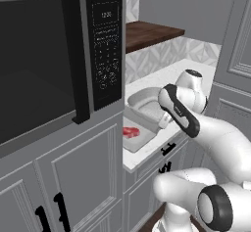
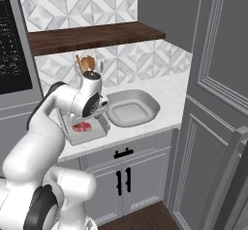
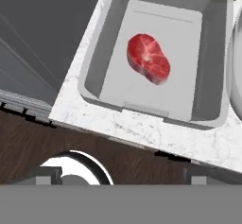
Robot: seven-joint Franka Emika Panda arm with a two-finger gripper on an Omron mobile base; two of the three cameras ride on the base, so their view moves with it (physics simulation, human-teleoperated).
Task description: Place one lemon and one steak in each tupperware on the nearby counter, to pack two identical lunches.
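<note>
A red-pink steak [image 3: 149, 58] lies flat in the shallow rectangular tupperware [image 3: 208, 109], which stands on the white counter [image 3: 142, 128] near its front edge. The same steak [image 2: 82, 126] [image 1: 130, 131] shows under the hand in both base views. My gripper [image 3: 123, 176] hangs above the tray's near edge, open, with its fingertips [image 3: 47, 176] far apart and nothing between them. The deeper rounded tupperware [image 2: 156, 108] [image 1: 137, 98] sits empty just to the right of the tray. The lemons are out of view.
A dark microwave [image 1: 39, 64] in a tall grey cabinet closes off the left. A brown wooden shelf [image 2: 97, 35] hangs over the counter, with a utensil holder [image 2: 87, 64] at the back wall. Tall grey panels [image 2: 218, 103] stand on the right.
</note>
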